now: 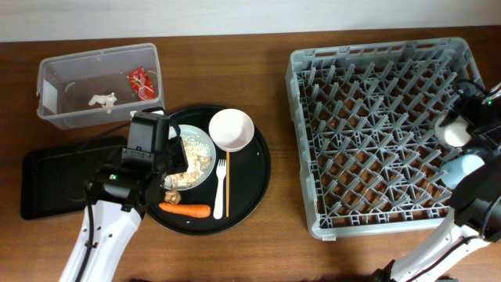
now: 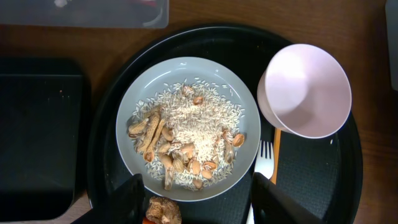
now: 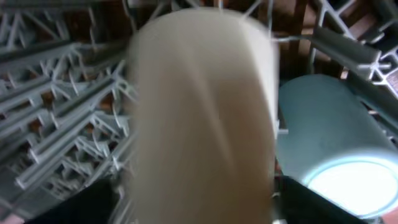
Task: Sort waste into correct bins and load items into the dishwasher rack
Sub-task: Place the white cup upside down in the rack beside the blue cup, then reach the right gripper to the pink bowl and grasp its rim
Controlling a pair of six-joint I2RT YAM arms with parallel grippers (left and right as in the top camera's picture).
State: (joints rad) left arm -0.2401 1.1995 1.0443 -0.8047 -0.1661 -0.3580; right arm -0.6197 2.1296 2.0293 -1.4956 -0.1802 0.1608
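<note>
- Brown wood-grain worktop (image 1: pixel 274 47) carries the grey lattice plastic dishwasher rack (image 1: pixel 368 222).
- Left gripper (image 2: pixel 199 193): jaws apart over a knobbly brown lump (image 2: pixel 163 210) beside the round rice-strewn plate (image 2: pixel 186 74).
- Right gripper (image 3: pixel 199 205): a smooth cream cup (image 3: pixel 199 106) sits blurred between its fingers inside the rack; I cannot tell whether it is gripped.

My left arm (image 1: pixel 106 231): white tube link, black joints, boxy black wrist | my right arm (image 1: pixel 437 249): white link, black housing | my left gripper (image 2: pixel 199 208): black fingers
</note>
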